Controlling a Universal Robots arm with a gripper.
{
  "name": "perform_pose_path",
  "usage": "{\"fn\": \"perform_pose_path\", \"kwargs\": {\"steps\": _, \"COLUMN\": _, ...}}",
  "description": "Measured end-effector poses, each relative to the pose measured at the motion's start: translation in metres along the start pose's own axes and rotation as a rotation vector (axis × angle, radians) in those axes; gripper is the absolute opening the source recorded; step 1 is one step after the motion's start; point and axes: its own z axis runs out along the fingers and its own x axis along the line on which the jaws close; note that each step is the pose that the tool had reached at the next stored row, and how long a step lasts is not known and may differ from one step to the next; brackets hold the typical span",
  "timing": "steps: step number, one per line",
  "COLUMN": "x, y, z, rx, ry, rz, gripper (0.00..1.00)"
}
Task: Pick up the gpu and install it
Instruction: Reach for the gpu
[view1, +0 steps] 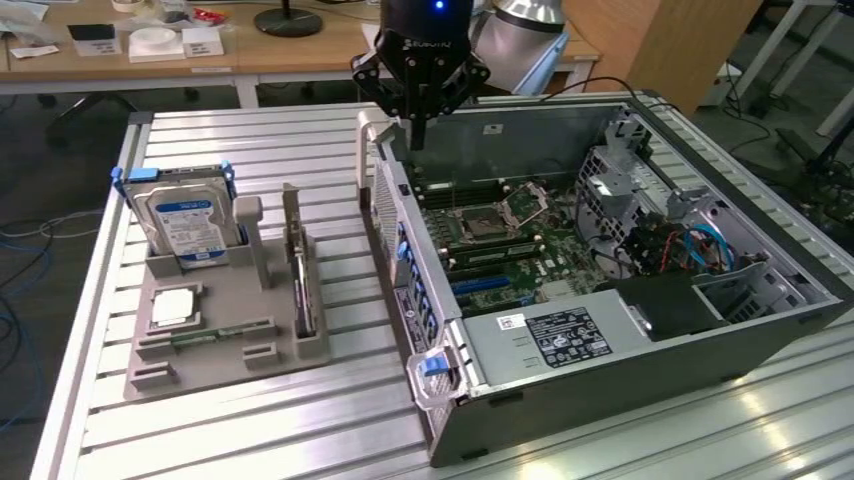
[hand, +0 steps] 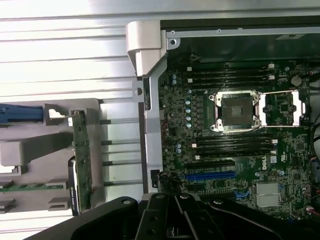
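The gpu (view1: 304, 292) is a thin dark card standing on edge in a slot of the grey holder (view1: 227, 370), at the exterior view's left of the open computer case (view1: 627, 385). In the wrist view the gpu (hand: 81, 162) shows as a narrow green board with a silver edge. My gripper (view1: 415, 138) hangs shut and empty above the case's far corner, well apart from the card. Its dark fingers (hand: 165, 220) sit over the case wall beside the motherboard (hand: 235, 135). A blue card slot (hand: 210, 176) lies on that board.
The holder also carries a silver hard drive (view1: 187, 225) with a blue-white label, a square chip (view1: 174, 308) and a small green memory stick (view1: 200, 337). Everything rests on a ribbed metal table (view1: 240, 440). Cables and a drive cage (view1: 681, 250) fill the case's far side.
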Motion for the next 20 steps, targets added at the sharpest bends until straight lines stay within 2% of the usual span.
{"fn": "perform_pose_path", "kwargs": {"steps": 20, "x": 0.024, "y": -0.0018, "z": -0.0001, "rx": 0.0, "ry": 0.0, "rz": 0.0, "gripper": 0.11}}
